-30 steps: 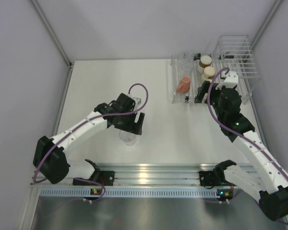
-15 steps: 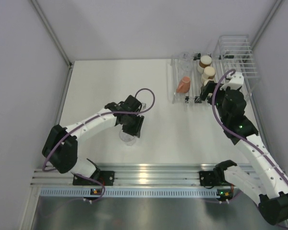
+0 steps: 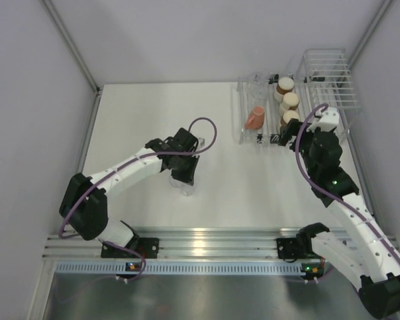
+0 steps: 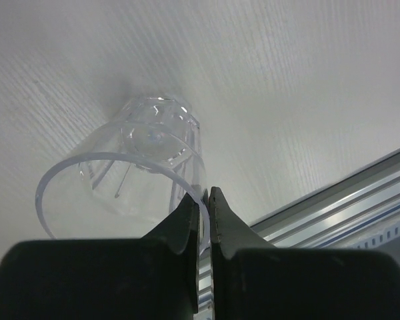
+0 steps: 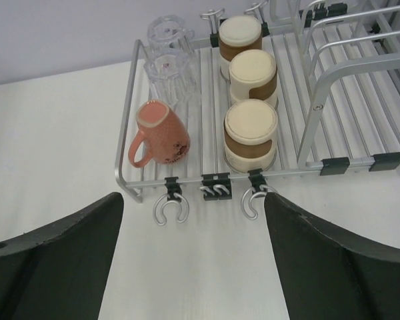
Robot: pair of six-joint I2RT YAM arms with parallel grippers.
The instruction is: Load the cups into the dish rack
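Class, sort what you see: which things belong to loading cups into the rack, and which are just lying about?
Job: clear cup on the table, its rim pinched by the left hand; dish rack; six cups in it.
Just there: hooks on rack's front; metal rail; purple cable.

Left arm reaching forward, left gripper pinched tight; right arm extended, right gripper spread wide.

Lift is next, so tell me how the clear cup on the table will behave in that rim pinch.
The clear cup looks thin-walled and probably light, so lifting should take little force. The left gripper has its fingers shut on one side of the rim only, so the cup may tilt or swing. Its smooth, glossy wall could slip.
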